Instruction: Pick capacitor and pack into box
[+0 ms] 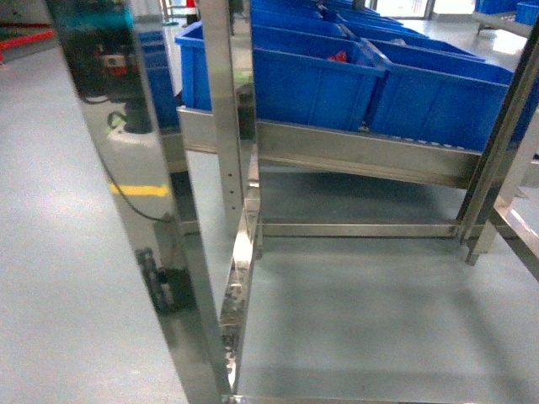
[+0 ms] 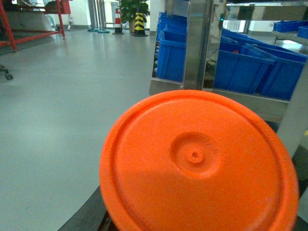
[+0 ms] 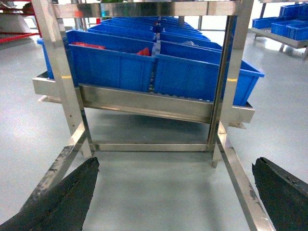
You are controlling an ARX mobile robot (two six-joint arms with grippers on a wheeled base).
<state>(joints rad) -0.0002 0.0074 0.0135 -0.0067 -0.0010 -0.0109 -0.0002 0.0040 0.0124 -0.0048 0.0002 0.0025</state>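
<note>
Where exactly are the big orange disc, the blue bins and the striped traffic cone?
orange disc (image 2: 195, 156), left wrist view, the small dimple at its centre.
blue bins (image 3: 113, 71), right wrist view, front wall of the left bin.
striped traffic cone (image 2: 117, 21), left wrist view, its middle.

Blue plastic bins (image 1: 320, 80) sit in rows on a steel rack (image 1: 362, 156), and an orange round lid (image 2: 197, 166) is held in my left gripper before that rack.

Glossy blue plastic bins (image 1: 320, 80) sit on a mirror-bright steel rack (image 1: 227, 126); smooth orange plastic disc (image 2: 197, 163); matt grey floor (image 1: 50, 252).
</note>
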